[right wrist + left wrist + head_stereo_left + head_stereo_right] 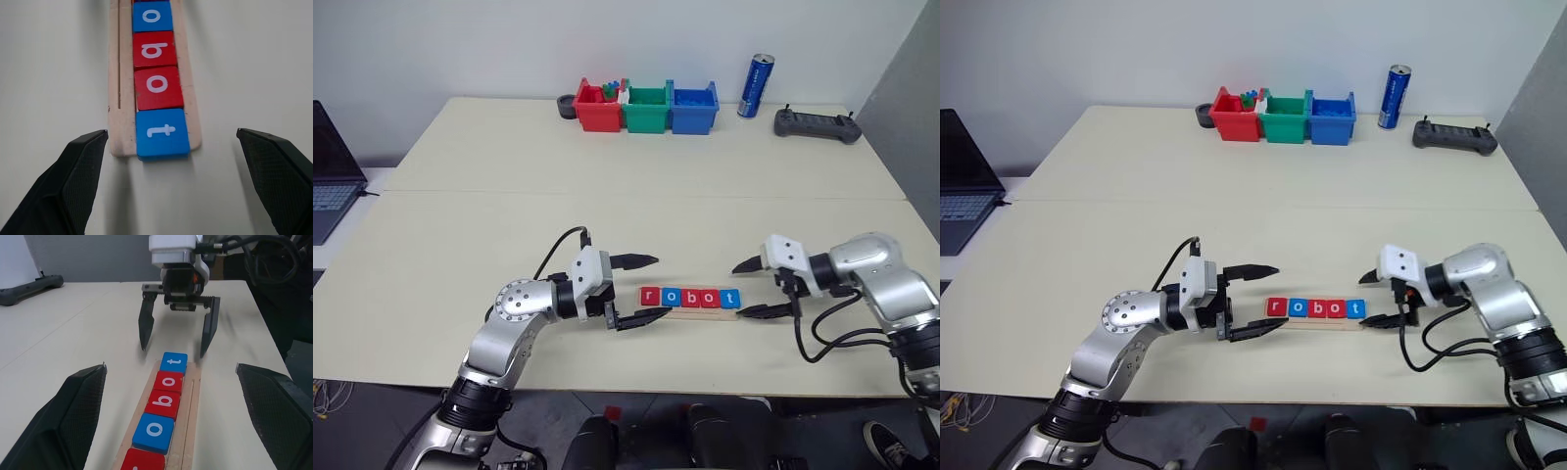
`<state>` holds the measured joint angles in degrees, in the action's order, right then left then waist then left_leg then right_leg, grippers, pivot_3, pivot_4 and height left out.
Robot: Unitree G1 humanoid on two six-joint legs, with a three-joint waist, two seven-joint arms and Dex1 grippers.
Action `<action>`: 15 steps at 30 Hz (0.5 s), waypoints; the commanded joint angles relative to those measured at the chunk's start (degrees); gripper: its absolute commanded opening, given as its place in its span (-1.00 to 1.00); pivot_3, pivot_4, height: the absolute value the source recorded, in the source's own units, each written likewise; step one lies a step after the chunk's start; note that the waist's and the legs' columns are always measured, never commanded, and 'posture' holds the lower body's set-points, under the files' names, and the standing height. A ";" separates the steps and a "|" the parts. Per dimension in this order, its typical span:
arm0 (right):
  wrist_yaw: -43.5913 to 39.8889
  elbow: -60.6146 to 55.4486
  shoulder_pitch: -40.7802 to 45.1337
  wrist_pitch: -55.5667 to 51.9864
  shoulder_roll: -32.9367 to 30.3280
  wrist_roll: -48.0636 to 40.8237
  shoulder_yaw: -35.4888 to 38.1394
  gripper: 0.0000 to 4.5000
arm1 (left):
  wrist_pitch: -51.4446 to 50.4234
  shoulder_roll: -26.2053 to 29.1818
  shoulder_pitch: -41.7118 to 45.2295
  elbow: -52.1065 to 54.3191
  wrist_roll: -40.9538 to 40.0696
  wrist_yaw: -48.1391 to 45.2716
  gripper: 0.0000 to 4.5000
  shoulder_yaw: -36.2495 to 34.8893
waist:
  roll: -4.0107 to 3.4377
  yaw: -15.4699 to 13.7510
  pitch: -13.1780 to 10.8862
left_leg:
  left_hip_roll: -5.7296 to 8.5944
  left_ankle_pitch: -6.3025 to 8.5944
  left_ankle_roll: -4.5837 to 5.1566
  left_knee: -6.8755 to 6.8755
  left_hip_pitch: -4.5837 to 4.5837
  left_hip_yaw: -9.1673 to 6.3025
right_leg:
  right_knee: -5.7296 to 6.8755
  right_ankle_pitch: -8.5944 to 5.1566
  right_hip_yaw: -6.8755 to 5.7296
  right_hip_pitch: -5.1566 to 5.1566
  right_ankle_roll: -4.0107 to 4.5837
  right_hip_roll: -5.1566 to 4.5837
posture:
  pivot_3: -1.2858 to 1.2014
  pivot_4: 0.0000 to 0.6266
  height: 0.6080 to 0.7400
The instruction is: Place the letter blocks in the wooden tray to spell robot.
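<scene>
The wooden tray (690, 311) is lying near the front edge of the counter (636, 215), its long axis running left to right between the two arms. The five letter blocks (690, 297) are sitting in it in one row, touching one another: a red r, a blue o, a red b, a red o and a blue t, reading "robot" from the robot's left. The blue t block (162, 132) is overhanging the tray's right end slightly, while a bare wooden strip with a groove is running alongside the row.

The right pincer (756, 288) is hovering just beside the tray's right end, pointing toward it along the long axis and tilted downward, its jaws standing wide and holding nothing; the t block is lying straight ahead between its fingers. The left pincer (637, 290) is hanging level just beside the r end, also wide and empty. Both are about equally near, so the word is looking finished, and what remains is probably pulling away without nudging the row.
</scene>
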<state>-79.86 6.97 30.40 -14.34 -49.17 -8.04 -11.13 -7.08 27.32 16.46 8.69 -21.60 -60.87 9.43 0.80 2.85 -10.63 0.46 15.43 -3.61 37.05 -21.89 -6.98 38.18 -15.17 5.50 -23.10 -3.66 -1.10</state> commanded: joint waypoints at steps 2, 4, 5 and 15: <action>-0.10 -2.16 -1.67 0.20 -2.59 -1.65 3.46 0.99 | 0.67 0.16 0.81 0.74 -0.46 -0.41 1.00 -0.66 | 0.00 0.01 0.00 | 0.00 0.00 0.00 0.00 0.00 0.01 | 0.00 0.00 0.01 0.00 0.00 0.00 | 0.03 -0.52 1.00; -0.05 -1.68 -2.37 0.61 -2.98 -1.81 3.90 0.83 | 0.75 0.07 1.15 0.41 -0.42 -0.50 1.00 -0.63 | 0.00 0.08 0.00 | -0.01 0.00 0.00 -0.01 0.01 0.01 | 0.00 0.00 0.00 0.00 0.00 0.01 | 0.03 -0.52 1.00; -0.13 -1.51 -2.59 0.74 -3.09 -1.86 4.02 0.72 | 0.77 0.05 1.24 0.32 -0.41 -0.53 1.00 -0.62 | 0.00 0.10 0.00 | -0.01 0.00 0.00 -0.01 0.01 0.02 | 0.01 0.00 0.01 0.00 0.00 0.01 | 0.03 -0.52 1.00; 1.34 -0.88 -3.55 1.79 -1.37 -1.38 3.13 -0.89 | 1.05 -0.03 1.25 -0.10 -0.23 -0.97 1.00 -0.64 | 0.00 0.11 0.00 | -0.01 0.00 0.00 0.00 0.01 0.02 | 0.01 0.00 0.01 0.00 0.00 0.01 | 0.03 -0.52 1.00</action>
<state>-78.73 7.37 26.97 -13.14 -50.72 -8.51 -9.00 -7.01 27.33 17.04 8.01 -21.59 -61.82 9.43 0.80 2.95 -10.63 0.45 15.43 -3.61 37.05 -21.88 -6.96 38.19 -15.17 5.51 -23.10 -3.66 -1.10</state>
